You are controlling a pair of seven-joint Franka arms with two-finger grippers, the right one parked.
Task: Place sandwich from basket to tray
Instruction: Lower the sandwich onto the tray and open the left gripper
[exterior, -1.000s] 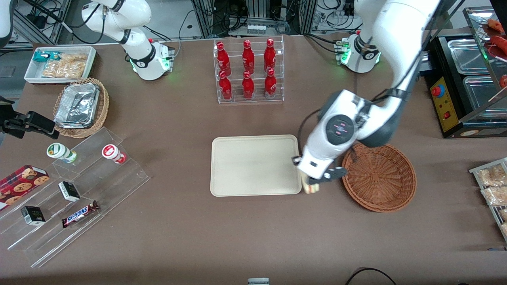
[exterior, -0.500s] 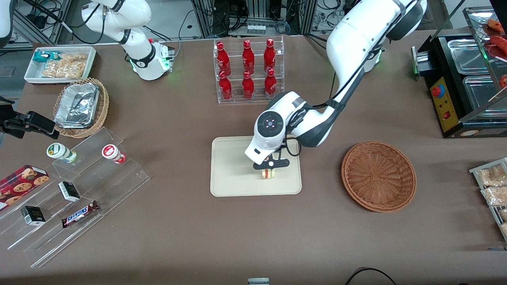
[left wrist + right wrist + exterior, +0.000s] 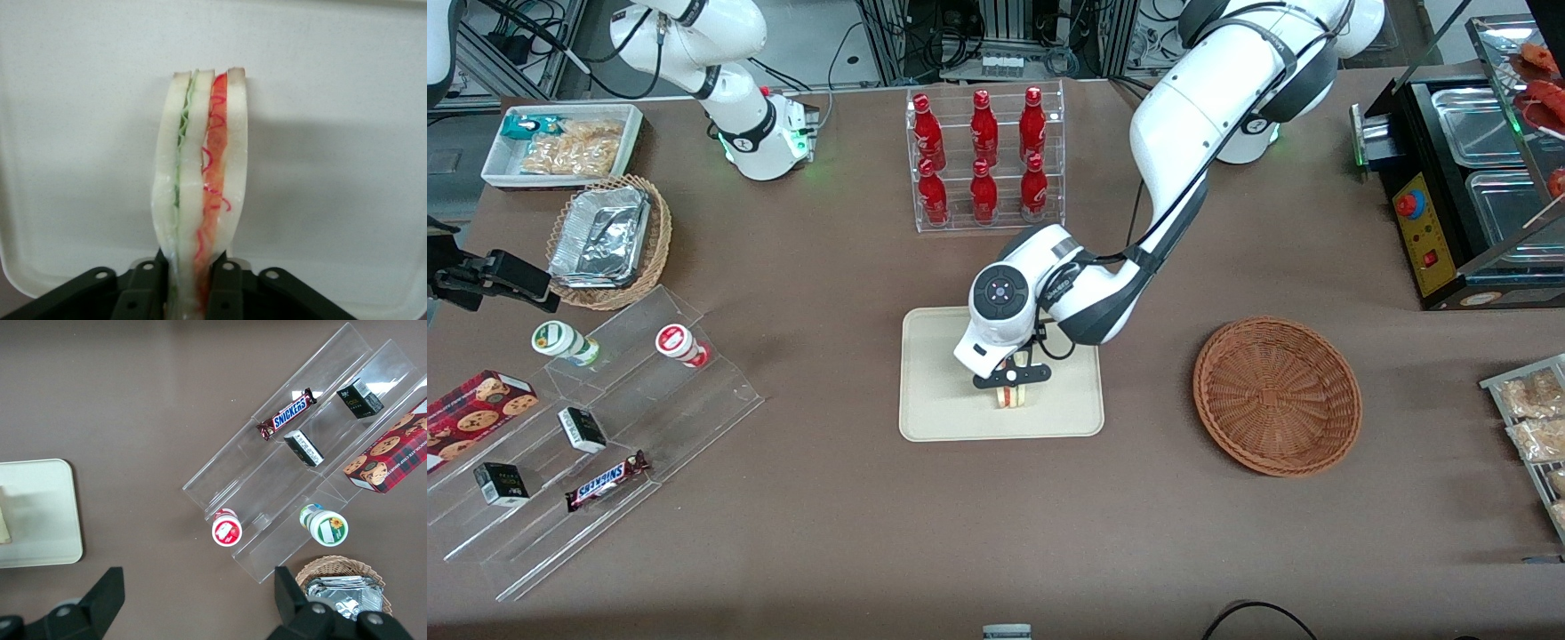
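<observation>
My left gripper (image 3: 1010, 380) is over the cream-beige tray (image 3: 943, 400), shut on the sandwich (image 3: 1011, 396), a pale bread wedge with red and green filling. In the left wrist view the sandwich (image 3: 200, 180) stands on edge between the black fingers (image 3: 143, 290), with the tray (image 3: 347, 200) right under it; I cannot tell if it touches. A sliver of the sandwich (image 3: 4, 520) and the tray (image 3: 40, 513) show in the right wrist view. The reddish-brown wicker basket (image 3: 1277, 396) sits empty beside the tray, toward the working arm's end.
A clear rack of red bottles (image 3: 984, 158) stands farther from the camera than the tray. Clear stepped shelves with snacks (image 3: 596, 444), a tan basket of foil containers (image 3: 609, 240) and a white bin (image 3: 560, 144) lie toward the parked arm's end. A black appliance (image 3: 1467, 196) is at the working arm's end.
The gripper carried the sandwich from beside the basket over the tray's edge to above the tray's middle, and sits lower now.
</observation>
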